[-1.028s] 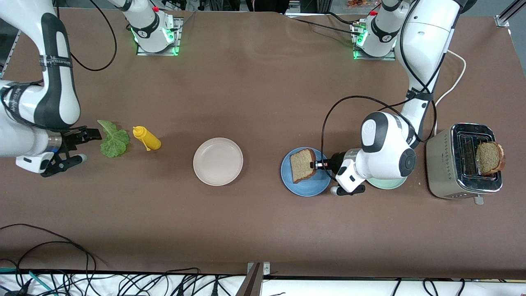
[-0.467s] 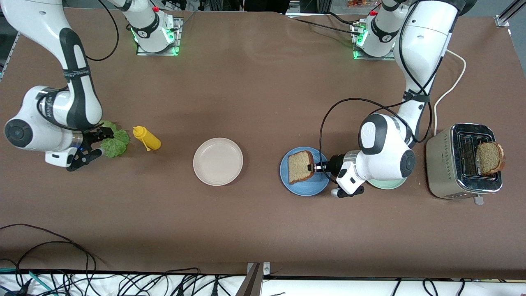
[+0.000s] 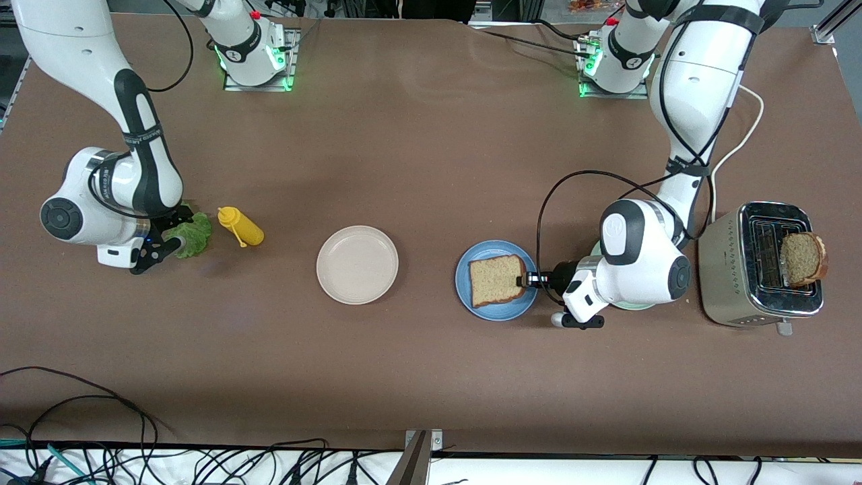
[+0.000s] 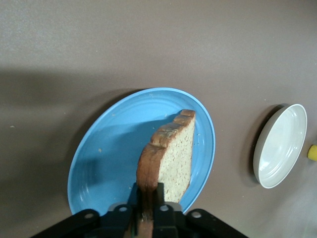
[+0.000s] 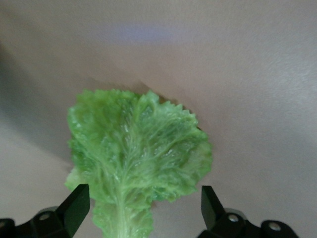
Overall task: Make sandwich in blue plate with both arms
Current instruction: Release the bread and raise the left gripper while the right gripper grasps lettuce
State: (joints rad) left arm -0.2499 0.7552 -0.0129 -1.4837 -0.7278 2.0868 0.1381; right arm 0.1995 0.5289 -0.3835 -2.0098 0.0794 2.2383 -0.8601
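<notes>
Left claw (image 4: 147,214) (pinching) on bread slice (image 4: 171,157)

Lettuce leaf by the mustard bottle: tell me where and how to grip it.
Grip the lettuce leaf at its narrow stem end, coming down from above. It lies flat on the table, and its pale rib runs toward the open right claw, whose fingers already straddle that end. The thick rib there probably holds better than the frilly edges.
</notes>
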